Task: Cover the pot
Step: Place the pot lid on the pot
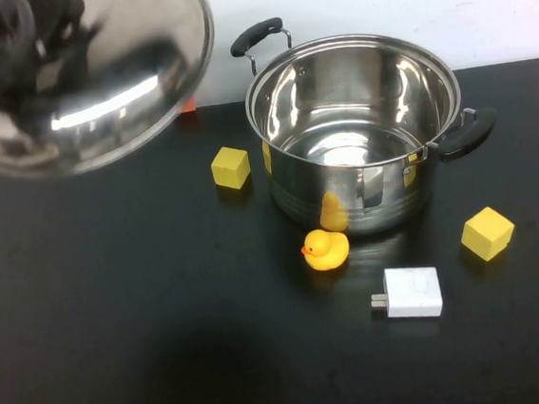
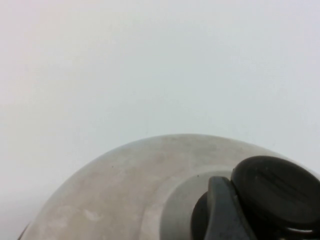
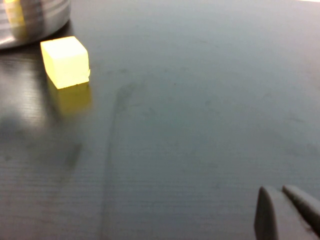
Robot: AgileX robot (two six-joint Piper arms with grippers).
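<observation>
Black table (image 1: 121, 350), open pot (image 1: 353, 132), left pincer (image 2: 235, 210) gripping lid (image 1: 95, 80) aloft, right pincer (image 3: 287, 212) closed.

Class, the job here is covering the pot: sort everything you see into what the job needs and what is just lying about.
Needed:
large stainless steel pot
domed steel lid, raised at far left
left gripper on its knob

Lying about:
yellow rubber duck
two yellow cubes
white charger plug
right gripper, low over the table
</observation>
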